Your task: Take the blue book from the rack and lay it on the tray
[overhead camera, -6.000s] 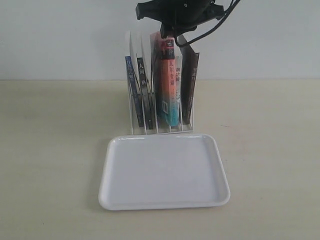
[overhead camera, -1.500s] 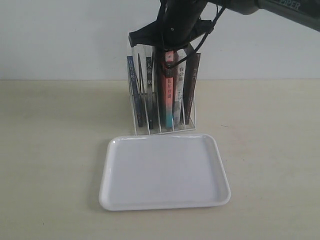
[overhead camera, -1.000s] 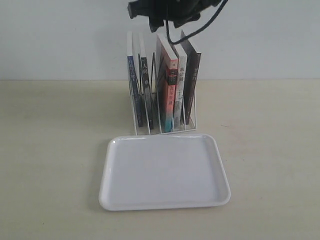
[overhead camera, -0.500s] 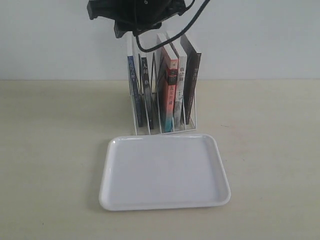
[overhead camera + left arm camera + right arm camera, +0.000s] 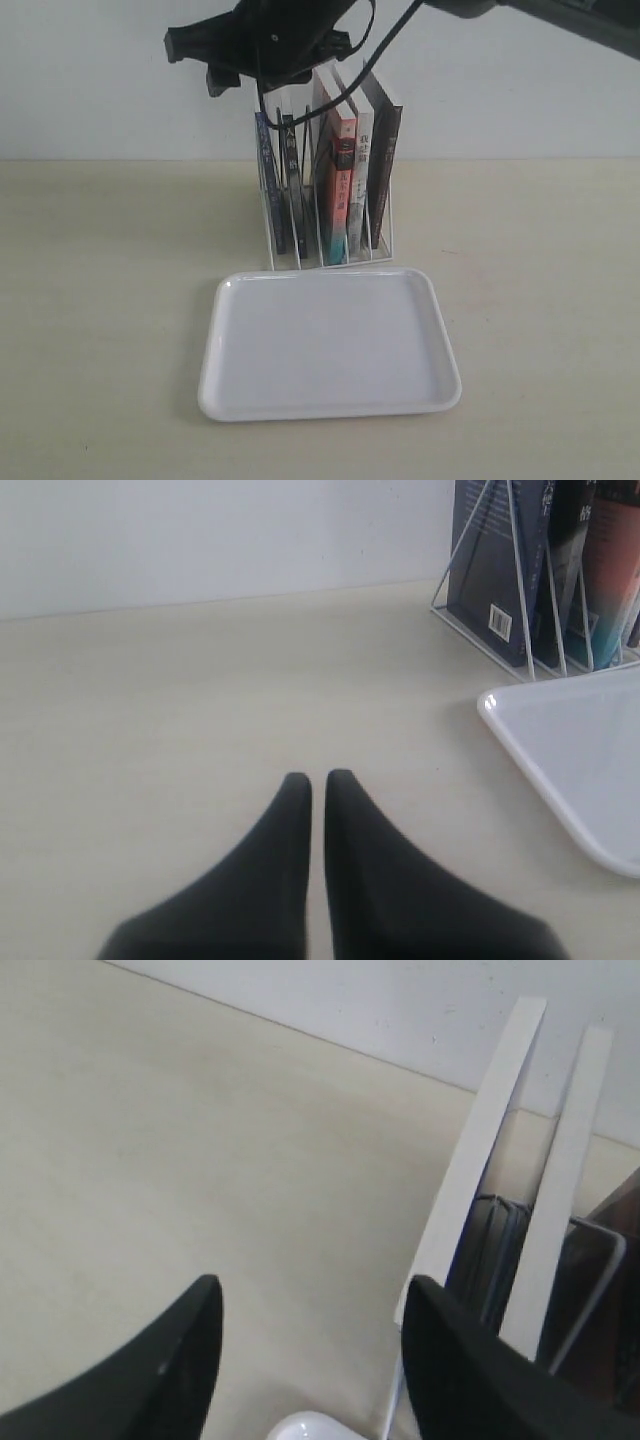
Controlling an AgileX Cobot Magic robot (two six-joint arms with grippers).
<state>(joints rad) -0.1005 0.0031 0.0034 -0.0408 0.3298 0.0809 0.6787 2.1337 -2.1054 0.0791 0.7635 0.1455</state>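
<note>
The blue book (image 5: pixel 264 180) stands upright in the leftmost slot of the white wire rack (image 5: pixel 322 258). In the left wrist view its dark blue cover (image 5: pixel 492 560) carries a barcode. The white tray (image 5: pixel 330 340) lies flat in front of the rack with nothing on it. My right gripper (image 5: pixel 243 82) hangs open just above the rack's left end. In the right wrist view the right gripper (image 5: pixel 312 1298) has one fingertip (image 5: pixel 428 1305) beside the blue book's white page edge (image 5: pixel 482 1140); nothing is between the jaws. My left gripper (image 5: pixel 311 778) is shut over bare table, left of the tray (image 5: pixel 575 750).
Other books share the rack: a dark-spined one (image 5: pixel 290 180), a red-and-teal-spined one (image 5: pixel 338 190) and a black-spined one (image 5: pixel 383 170). A pale wall rises close behind the rack. Beige tabletop (image 5: pixel 110 300) spreads to both sides of the tray.
The right gripper has travelled left along the top of the rack, from above the red-and-teal book to the blue book's end, and dropped slightly. Books and tray have not moved in the last second.
</note>
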